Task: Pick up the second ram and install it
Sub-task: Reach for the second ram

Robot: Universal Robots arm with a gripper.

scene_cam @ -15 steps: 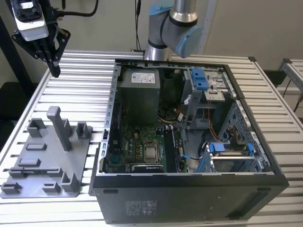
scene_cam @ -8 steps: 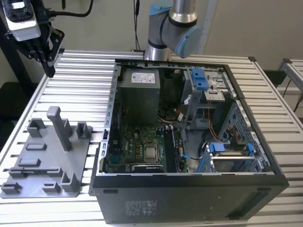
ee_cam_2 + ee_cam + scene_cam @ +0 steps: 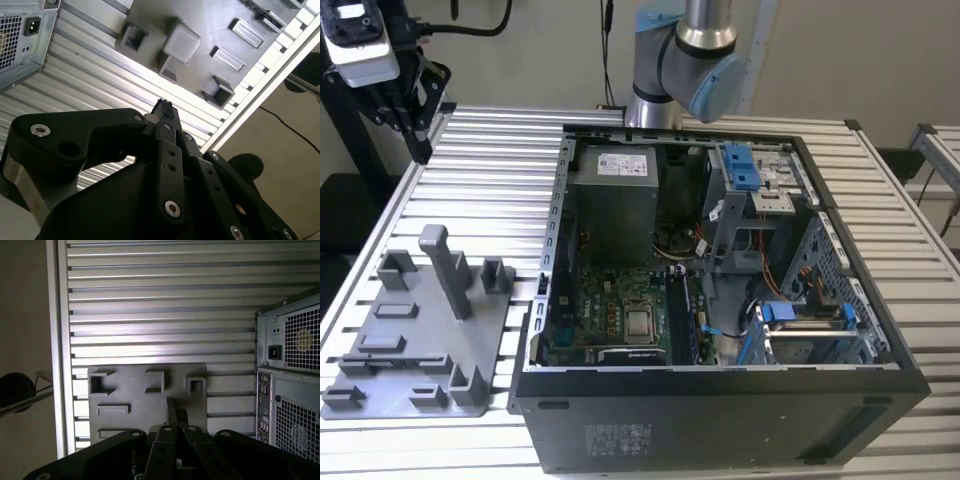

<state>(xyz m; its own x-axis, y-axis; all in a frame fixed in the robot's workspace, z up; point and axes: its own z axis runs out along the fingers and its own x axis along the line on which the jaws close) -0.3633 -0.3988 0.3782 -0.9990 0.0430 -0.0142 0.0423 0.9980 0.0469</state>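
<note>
A slatted metal tabletop [image 3: 910,260] carries everything, and most of it is taken up by an open black computer case [image 3: 720,420] lying with its side panel off. In both wrist views the case's perforated rear wall shows at the edge [image 3: 295,390] [image 3: 20,40]. The grey robot arm [image 3: 695,60] rises behind the case. On the exterior view's left, right beside the case, lies a flat grey holder tray [image 3: 415,350] with several low pockets and one tall upright post [image 3: 445,265]. Both wrist views look down on this tray [image 3: 135,400] [image 3: 210,25], and one pair of its pockets holds a long, thin ram stick. Inside the case, a grey power supply [image 3: 612,200] sits at the far side, with the green motherboard [image 3: 610,300] nearer the camera and a drive cage with blue latches [image 3: 750,170] to the exterior view's right. The end effector [image 3: 422,150] hangs above the tabletop's far corner on the exterior view's left, beyond the tray and touching nothing. In both wrist views [image 3: 162,107] [image 3: 175,415] its black fingers [image 3: 170,150] converge until the tips meet, clenched on nothing. The second ram [image 3: 685,315] appears as a long, narrow dark stick standing on edge in the grey tray's pockets, near the tray's front on the exterior view's left.
</note>
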